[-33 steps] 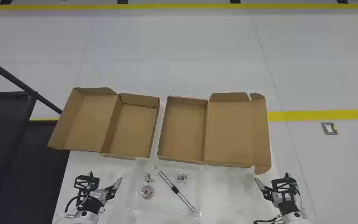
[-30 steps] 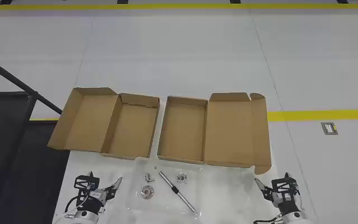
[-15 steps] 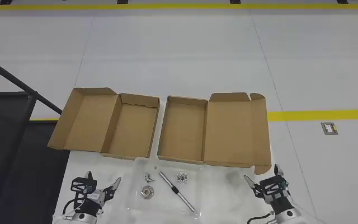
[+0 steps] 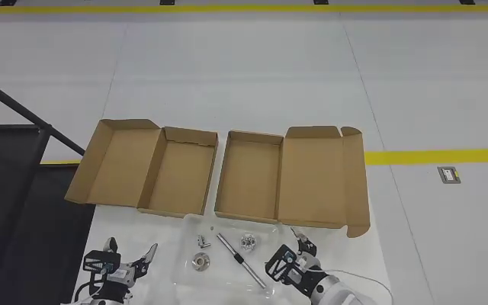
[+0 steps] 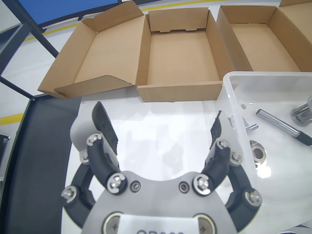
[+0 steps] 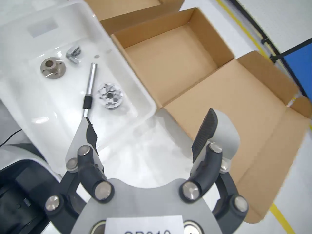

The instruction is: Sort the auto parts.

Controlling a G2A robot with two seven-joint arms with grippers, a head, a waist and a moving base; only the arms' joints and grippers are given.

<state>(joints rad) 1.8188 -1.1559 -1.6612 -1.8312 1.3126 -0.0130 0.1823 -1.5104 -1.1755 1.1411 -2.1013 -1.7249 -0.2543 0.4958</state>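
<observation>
- left gripper (image 5: 158,113): jaws spread wide, nothing between them; it hangs over bare table.
- right gripper (image 6: 150,120): jaws spread wide, nothing held; it sits at the near corner of the clear tray (image 6: 146,103).
- shaft (image 6: 90,79): lies flat in the tray, its bare metal end just ahead of one right fingertip; contact cannot be told.
- toothed disc (image 6: 109,95): in the tray, just beside the shaft, ahead of the right jaws.
- flanged hub (image 6: 53,68): in the tray, farther ahead of the right jaws, beyond the shaft; off to the side of the left jaws.
- small bracket (image 6: 73,54): in the tray, near the hub, farthest from the right jaws.
- left box (image 5: 180,57): open, straight ahead of the left jaws, well apart; no part in it.
- right box (image 6: 170,57): open, ahead of the right jaws, past the tray rim; no part in it.
- progress: sorting appears unstarted; all four parts are left to move, and the shaft looks the likeliest first pick.
</observation>
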